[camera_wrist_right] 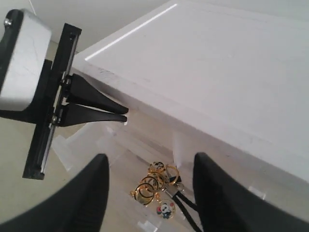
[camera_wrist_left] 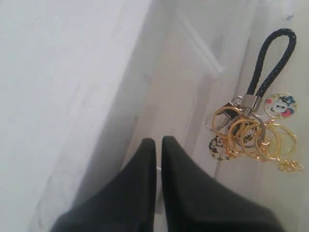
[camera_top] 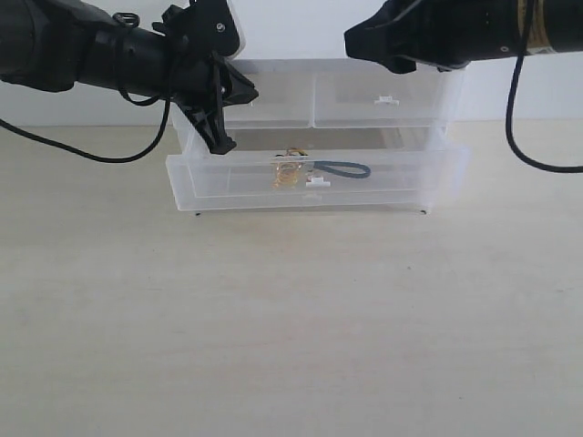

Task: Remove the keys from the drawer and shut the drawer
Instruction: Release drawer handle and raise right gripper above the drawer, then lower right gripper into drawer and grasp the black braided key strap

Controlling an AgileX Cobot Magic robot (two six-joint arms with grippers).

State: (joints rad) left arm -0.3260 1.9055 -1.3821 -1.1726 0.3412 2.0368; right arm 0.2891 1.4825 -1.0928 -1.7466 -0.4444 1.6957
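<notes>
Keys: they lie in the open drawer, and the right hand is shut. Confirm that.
Not quite. The right hand is open, not shut: the right wrist view shows its fingers wide apart, with the keys seen between them. The keys do lie in the open drawer.

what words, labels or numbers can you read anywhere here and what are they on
None can be read.
The round charm on the keys carries a cartoon mouse face, with no letters.
A second charm shows a black-and-white figure, too small to make out any text.
The translucent drawer and its tab handle bear no label or number.
</notes>
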